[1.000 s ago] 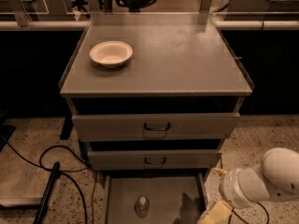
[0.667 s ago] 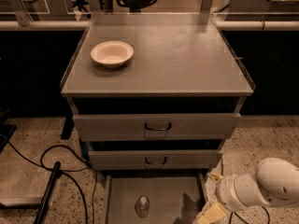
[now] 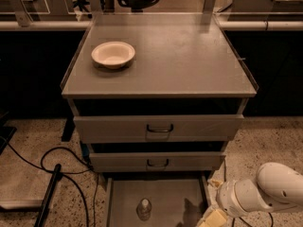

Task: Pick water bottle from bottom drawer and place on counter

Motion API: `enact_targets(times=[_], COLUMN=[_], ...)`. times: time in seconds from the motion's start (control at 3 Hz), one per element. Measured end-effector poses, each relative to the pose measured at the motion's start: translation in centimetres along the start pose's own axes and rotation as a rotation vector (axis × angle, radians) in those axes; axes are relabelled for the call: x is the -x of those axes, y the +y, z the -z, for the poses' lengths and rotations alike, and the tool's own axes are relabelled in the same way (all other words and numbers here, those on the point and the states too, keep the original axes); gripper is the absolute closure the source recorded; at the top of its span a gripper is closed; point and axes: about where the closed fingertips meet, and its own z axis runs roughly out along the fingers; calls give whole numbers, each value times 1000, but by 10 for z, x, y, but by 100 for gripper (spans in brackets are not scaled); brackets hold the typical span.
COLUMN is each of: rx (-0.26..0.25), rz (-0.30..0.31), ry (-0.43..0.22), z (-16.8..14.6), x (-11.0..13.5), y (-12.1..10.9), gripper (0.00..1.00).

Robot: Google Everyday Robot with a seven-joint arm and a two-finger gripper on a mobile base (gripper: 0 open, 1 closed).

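**Arm sinks toward the open drawer; bottle not yet touched**

Over the last second the white arm (image 3: 277,189) has dropped a little at the lower right, and the gripper (image 3: 214,218) has gone down with it. It now sits at the very bottom edge of the view, just outside the right wall of the bottom drawer (image 3: 175,193). It is cut off by the frame there, but it is fully open.

The water bottle (image 3: 144,208) has not moved. It stands upright on the drawer floor, left of centre and near the front, with bare grey floor between it and the gripper. The drawer is pulled out as before, beneath the two closed drawers.

This looks like the start of the reach: the arm is getting low enough to come in over the drawer wall. The grasp itself is probably yet to come, and the gripper has to travel left across the tray to meet the bottle.

The worktop (image 3: 189,56) above carries only a cream bowl (image 3: 113,54) at its left rear, which leaves plenty of room to set the bottle down.
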Motion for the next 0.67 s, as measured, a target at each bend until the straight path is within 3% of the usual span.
enact_targets(times=[0.33, 0.67], rx=[18, 37], rz=[-31, -61], ry=[8, -50], z=[-33, -85], x=[-18, -38], y=[-3, -12], gripper=[0, 0])
